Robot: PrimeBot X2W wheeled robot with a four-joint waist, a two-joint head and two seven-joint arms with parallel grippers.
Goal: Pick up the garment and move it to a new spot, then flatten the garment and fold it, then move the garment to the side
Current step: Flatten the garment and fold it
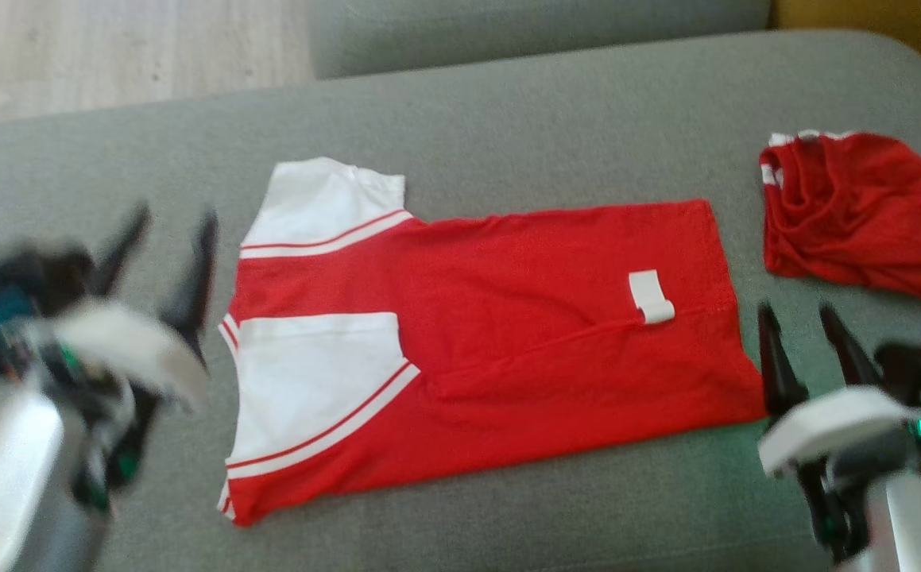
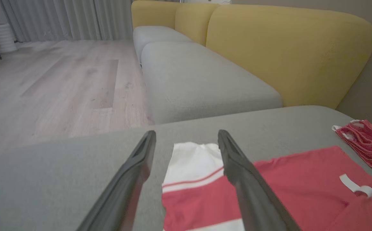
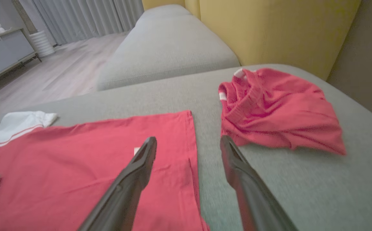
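A red garment [image 1: 524, 318] with white sleeves lies flat and folded lengthwise on the grey couch cushion [image 1: 508, 119], a small white label on its right part. It also shows as the garment [image 2: 285, 186] and the garment [image 3: 86, 166] in the wrist views. My left gripper [image 1: 174, 214] stands open just left of the sleeve end, holding nothing; its fingers [image 2: 237, 166] frame the white sleeve. My right gripper [image 1: 798, 314] stands open just off the hem at the right, holding nothing.
A second red garment [image 1: 853, 214] lies crumpled at the cushion's right end, close to my right gripper; it shows too as the crumpled garment [image 3: 279, 112]. Yellow backrests [image 2: 285, 48] rise behind, another grey seat [image 2: 198, 80] beyond, and wooden floor [image 2: 54, 83] on the left.
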